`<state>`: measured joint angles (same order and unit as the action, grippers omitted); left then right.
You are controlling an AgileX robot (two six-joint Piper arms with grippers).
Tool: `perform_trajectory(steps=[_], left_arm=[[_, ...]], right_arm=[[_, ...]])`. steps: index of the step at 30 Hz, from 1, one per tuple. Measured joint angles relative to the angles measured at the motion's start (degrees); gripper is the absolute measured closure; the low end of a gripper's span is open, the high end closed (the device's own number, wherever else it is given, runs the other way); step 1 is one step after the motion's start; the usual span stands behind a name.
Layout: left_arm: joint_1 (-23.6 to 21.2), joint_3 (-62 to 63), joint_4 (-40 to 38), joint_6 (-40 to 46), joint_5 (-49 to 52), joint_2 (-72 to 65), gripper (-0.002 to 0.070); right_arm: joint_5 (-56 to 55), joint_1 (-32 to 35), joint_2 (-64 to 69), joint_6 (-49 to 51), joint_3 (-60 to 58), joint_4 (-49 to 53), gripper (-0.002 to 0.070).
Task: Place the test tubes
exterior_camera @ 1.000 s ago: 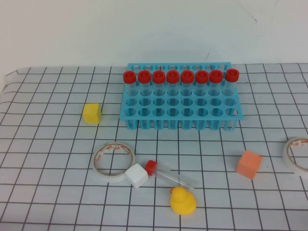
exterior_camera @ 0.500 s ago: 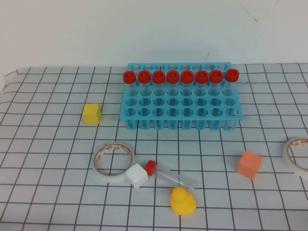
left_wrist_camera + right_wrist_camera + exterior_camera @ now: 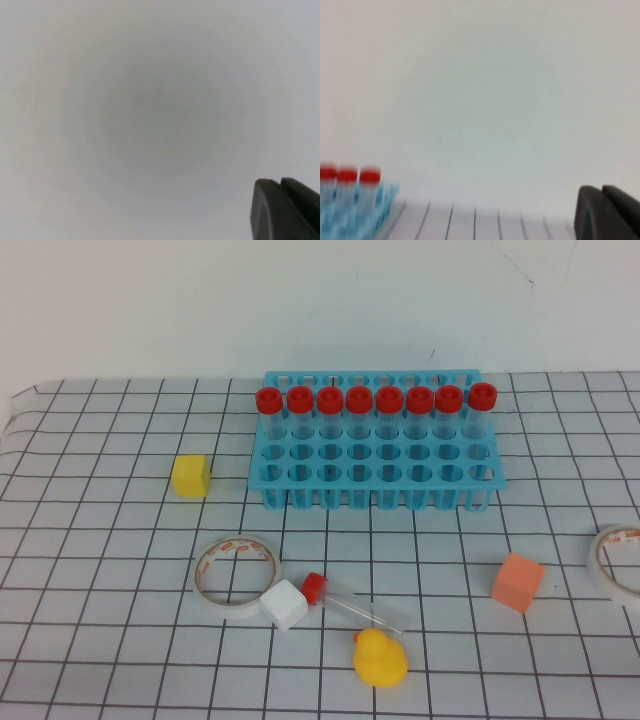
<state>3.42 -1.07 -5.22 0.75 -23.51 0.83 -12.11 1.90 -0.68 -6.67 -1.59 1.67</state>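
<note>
A blue test tube rack (image 3: 377, 472) stands at the back middle of the gridded table, with several red-capped tubes (image 3: 375, 410) upright in one row. One loose red-capped test tube (image 3: 352, 604) lies on its side near the front, between a white cube and a yellow duck. Neither arm appears in the high view. My left gripper (image 3: 280, 187) faces a blank wall, shut and holding nothing. My right gripper (image 3: 601, 194) is shut and holds nothing too; the rack (image 3: 355, 210) and three tube caps (image 3: 347, 176) show off to one side of it.
A yellow cube (image 3: 191, 475) sits left of the rack. A tape roll (image 3: 236, 577) and a white cube (image 3: 284, 604) lie beside the loose tube's cap. A yellow duck (image 3: 379, 658) is at the front, an orange cube (image 3: 518, 581) to the right, another tape roll (image 3: 618, 562) at the right edge.
</note>
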Motion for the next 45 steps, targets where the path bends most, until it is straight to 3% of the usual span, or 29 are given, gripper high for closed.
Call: perform_trajectory(steps=[8, 12, 14, 22, 29, 34, 40, 45], left_arm=[[0.00, 0.00, 0.00, 0.00, -11.99, 0.00, 0.0676], [0.00, 0.00, 0.11, 0.00, -12.98, 0.00, 0.0676], [0.00, 2.12, 0.32, 0.00, -8.00, 0.00, 0.0676], [0.00, 23.60, -3.92, 4.71, 19.90, -2.50, 0.0676], [0.00, 34.18, -2.88, 6.40, 39.31, -14.53, 0.0676], [0.00, 34.36, -2.49, 6.40, 48.34, -20.19, 0.0676], [0.00, 34.36, -2.26, 6.69, 59.17, -22.75, 0.0676], [0.00, 34.36, -2.12, 8.97, 64.24, -22.75, 0.0676]], right_arm=[[-14.58, 0.00, 0.00, 0.00, 0.00, 0.00, 0.0678], [-18.89, 0.00, 0.00, 0.00, 0.00, 0.00, 0.0678], [-19.59, 0.00, 0.00, 0.00, 0.36, 0.00, 0.0678], [11.33, 0.00, 1.97, 1.17, 19.92, 0.17, 0.0678], [36.62, 0.00, 18.29, -3.98, 39.59, -1.67, 0.0678], [51.15, 0.00, 32.32, -16.89, 48.34, -14.37, 0.0678], [60.94, 0.00, 48.40, -36.82, 53.11, -38.14, 0.0678], [65.88, -1.97, 63.02, -48.47, 53.61, -49.03, 0.0678]])
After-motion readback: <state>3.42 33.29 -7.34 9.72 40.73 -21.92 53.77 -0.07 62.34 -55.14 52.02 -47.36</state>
